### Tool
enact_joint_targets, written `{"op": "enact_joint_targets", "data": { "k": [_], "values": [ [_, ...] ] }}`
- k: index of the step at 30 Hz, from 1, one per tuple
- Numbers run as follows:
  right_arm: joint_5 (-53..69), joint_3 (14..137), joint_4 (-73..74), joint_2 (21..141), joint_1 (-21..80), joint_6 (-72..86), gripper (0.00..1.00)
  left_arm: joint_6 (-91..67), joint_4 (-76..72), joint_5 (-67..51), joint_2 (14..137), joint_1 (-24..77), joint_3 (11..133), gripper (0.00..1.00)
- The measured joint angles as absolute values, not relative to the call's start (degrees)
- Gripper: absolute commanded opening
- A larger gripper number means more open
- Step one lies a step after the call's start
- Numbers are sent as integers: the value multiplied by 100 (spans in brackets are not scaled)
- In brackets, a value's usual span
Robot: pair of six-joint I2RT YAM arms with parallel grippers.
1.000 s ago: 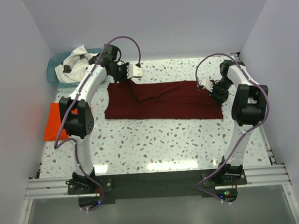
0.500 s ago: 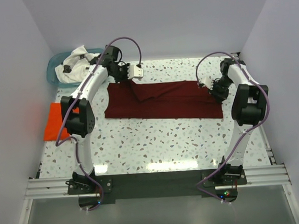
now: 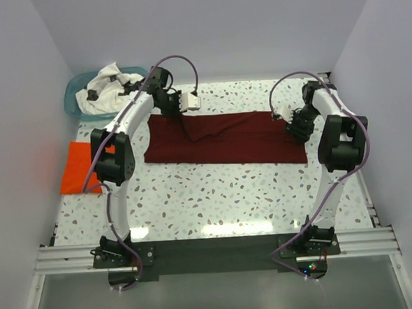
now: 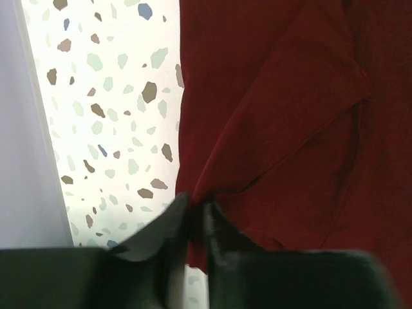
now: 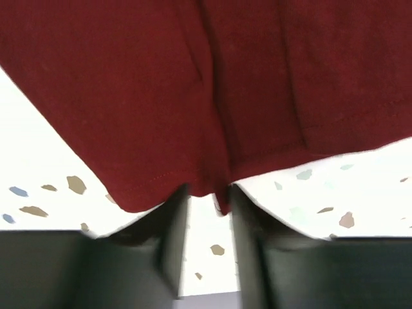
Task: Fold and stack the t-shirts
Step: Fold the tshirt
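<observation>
Your white speckled counter (image 3: pixel 215 196) fills the top view, its near edge cut off by the arm bases. Across its far half lies the dark maroon cloth t-shirt (image 3: pixel 233 139), spread as a long band from left to right; a flap is folded over near its far left corner.

At the far left corner of the counter sits the teal plastic basket (image 3: pixel 72 101), partly hidden by the white cloth tee with black print (image 3: pixel 104 87) heaped in it. The bright orange-red cloth tee (image 3: pixel 74 169) lies at the left edge, partly covered by the left arm.

From above you cannot read either grip; the wrist views show them. The left pincer (image 4: pixel 193 207) has its fingers slightly open at the maroon shirt's far edge (image 4: pixel 290 129), beside the flap. The right pincer (image 5: pixel 209 193) is opening at the middle of the shirt's right edge; folds run to its tips, and a sliver of counter shows between the fingers.
</observation>
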State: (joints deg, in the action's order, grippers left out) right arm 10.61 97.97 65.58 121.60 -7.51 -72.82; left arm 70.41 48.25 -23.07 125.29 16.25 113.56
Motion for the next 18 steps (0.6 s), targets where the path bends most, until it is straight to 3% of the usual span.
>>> {"op": "enact_joint_targets", "data": {
  "k": [3, 6, 9, 12, 18],
  "values": [
    [1035, 9933, 6543, 12175, -746, -7041, 50, 6632, 4777, -2191, 12687, 1592, 11559, 43],
    [1009, 10313, 6587, 12204, -784, -6578, 55, 6016, 4810, -2202, 12787, 1448, 11893, 51],
    [1048, 10766, 6705, 12237, -882, -6062, 54, 5358, 4893, -2388, 12597, 1140, 11815, 55],
    [1212, 10965, 6869, 12217, -1017, -5446, 50, 4703, 4917, -2591, 12057, 792, 10991, 56],
    [1577, 10280, 6963, 12055, -1035, -4407, 42, 3623, 4882, -2853, 11295, 598, 9310, 56]
  ]
}}
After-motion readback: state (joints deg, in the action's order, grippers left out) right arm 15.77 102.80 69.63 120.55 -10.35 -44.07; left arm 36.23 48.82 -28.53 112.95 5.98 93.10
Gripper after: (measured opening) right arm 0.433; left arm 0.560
